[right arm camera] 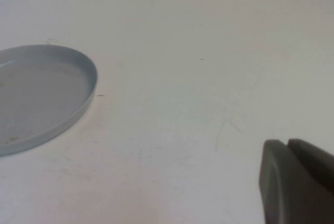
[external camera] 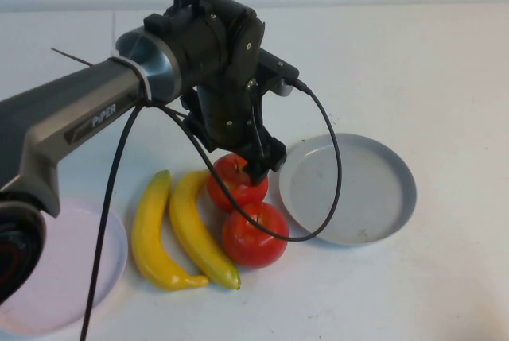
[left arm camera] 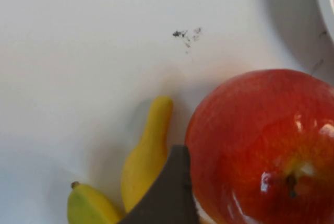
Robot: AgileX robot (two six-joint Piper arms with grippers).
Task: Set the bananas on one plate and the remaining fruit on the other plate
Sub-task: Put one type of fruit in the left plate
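Two yellow bananas (external camera: 151, 238) (external camera: 195, 230) lie side by side on the table. Two red apples sit beside them, one farther (external camera: 231, 186) and one nearer (external camera: 254, 234). My left gripper (external camera: 258, 168) is down over the farther apple (left arm camera: 261, 145), open, with one finger (left arm camera: 167, 192) next to its side; the other finger is hidden. The grey-blue plate (external camera: 398, 198) lies empty to the right, the pale pink plate (external camera: 56, 277) empty at the front left. My right gripper (right arm camera: 297, 182) is shut and empty over bare table, out of the high view.
The left arm and its cable (external camera: 334, 166) hang over the fruit and the grey-blue plate's rim. A banana tip (left arm camera: 148, 151) lies close to the finger. The grey-blue plate (right arm camera: 42, 93) is some way from the right gripper.
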